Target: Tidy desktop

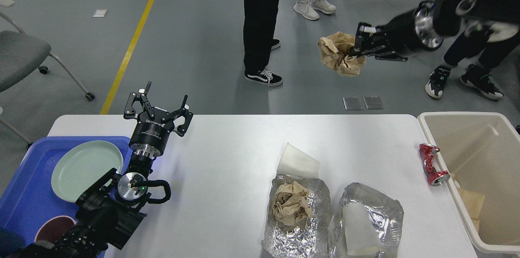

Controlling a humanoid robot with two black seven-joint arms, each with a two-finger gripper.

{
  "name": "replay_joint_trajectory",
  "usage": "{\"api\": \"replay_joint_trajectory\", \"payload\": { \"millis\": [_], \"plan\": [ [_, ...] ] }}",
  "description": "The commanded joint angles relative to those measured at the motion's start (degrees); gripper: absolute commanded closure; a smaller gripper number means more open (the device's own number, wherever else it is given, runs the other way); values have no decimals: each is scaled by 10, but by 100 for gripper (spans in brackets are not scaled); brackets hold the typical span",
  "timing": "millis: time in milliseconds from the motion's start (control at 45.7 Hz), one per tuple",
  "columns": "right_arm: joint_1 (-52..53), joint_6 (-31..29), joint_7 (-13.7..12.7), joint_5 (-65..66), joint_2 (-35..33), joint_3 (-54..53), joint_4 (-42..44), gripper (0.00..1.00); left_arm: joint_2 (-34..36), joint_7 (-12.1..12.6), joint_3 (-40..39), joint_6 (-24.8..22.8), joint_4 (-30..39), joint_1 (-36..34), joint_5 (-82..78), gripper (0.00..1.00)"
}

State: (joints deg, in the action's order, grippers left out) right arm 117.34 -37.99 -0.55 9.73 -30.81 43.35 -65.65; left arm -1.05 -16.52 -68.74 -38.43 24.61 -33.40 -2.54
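The white desktop (227, 156) spans the lower half of the view. High above its far right, my right gripper (354, 46) is shut on a crumpled brown paper ball (339, 54). My left gripper (158, 105) stands open over the desktop's far left edge, holding nothing. On the desktop lie a clear plastic cup (297, 162) on its side, a foil sheet (296, 233) with a second brown paper ball (291, 204), another foil sheet (390, 209) holding a white paper cup (359, 229), and a crushed red can (432, 164).
A blue tray (24, 197) at the left carries a pale green plate (85, 170) and a dark bowl (55, 228). A beige bin (443, 122) stands off the right edge, with brown paper inside. People's legs and chairs stand beyond the table.
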Motion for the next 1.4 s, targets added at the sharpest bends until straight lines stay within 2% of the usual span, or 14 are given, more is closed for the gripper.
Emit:
{"api": "replay_joint_trajectory", "payload": {
  "millis": [0, 175, 394, 526, 679, 854, 985, 1007, 1029, 1051, 1073, 1095, 1117, 1380],
  "plan": [
    [108, -94, -2, 2, -14, 11, -115, 100, 0, 0, 0, 0, 0, 0, 0, 4],
    [198, -75, -12, 39, 16, 47, -272, 100, 0, 0, 0, 0, 0, -1, 0, 4],
    [120, 31, -13, 49, 15, 159, -213, 100, 0, 0, 0, 0, 0, 0, 0, 4],
    [-10, 105, -12, 50, -17, 239, -94, 100, 0, 0, 0, 0, 0, 0, 0, 4],
    [-227, 202, -11, 50, -61, 233, 102, 100, 0, 0, 0, -1, 0, 0, 0, 4],
    [-539, 323, -8, 39, -46, 170, 393, 100, 0, 0, 0, -1, 0, 0, 0, 4],
    [-725, 379, -9, 3, 14, 104, 544, 100, 0, 0, 0, 0, 0, 0, 0, 4],
    [-740, 383, -9, -7, 23, 98, 563, 96, 0, 0, 0, 0, 0, 0, 0, 4],
    [-752, 381, -9, -17, 30, 96, 578, 62, 0, 0, 0, 0, 0, 0, 0, 4],
    [-763, 385, -9, -30, 37, 92, 591, 7, 0, 0, 0, 0, 0, 0, 0, 4],
    [-770, 382, -10, -40, 44, 94, 599, 0, 0, 0, 0, -1, 0, -1, 0, 4],
    [-777, 384, -9, -50, 50, 96, 602, 4, 0, 0, 0, -1, 0, 0, 0, 4],
    [-782, 385, -9, -58, 55, 97, 604, 0, 0, 0, 0, -1, 0, 0, 0, 4],
    [-774, 384, -10, -73, 80, 89, 609, 0, 0, 0, 0, 0, 0, 0, 0, 4]
  ]
}}
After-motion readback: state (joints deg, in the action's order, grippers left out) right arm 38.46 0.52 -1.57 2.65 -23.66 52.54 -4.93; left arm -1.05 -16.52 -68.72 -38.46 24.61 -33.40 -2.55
